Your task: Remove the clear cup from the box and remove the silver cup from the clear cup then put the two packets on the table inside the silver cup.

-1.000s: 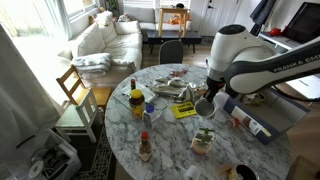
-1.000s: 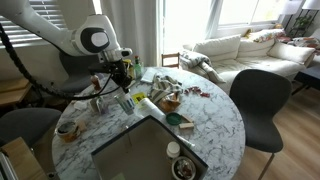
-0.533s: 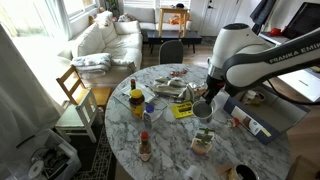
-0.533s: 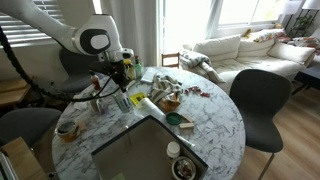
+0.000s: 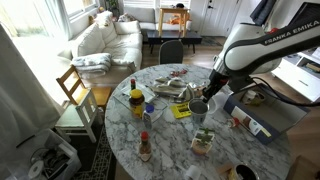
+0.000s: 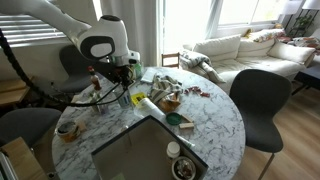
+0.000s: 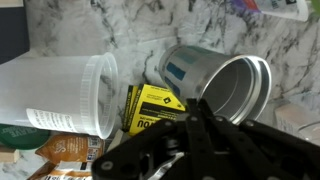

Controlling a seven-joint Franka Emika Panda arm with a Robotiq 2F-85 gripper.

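Note:
The silver cup is held nearly upright over the marble table, its open mouth facing the wrist camera. My gripper is shut, its black fingers meeting at the near rim of the silver cup. The same cup hangs at the gripper in an exterior view. The clear cup lies on its side to the left, apart from the silver cup. A yellow packet lies between the two cups. A brown packet shows under the clear cup. The box stands at the table's near side.
Bottles and a small sauce bottle stand on the round table, with a potted plant near its edge. Packets and dishes crowd the table's middle. A dark chair stands beside the table.
The arm has turned a little. The gripper has shifted slightly left with the silver cup and stays shut.

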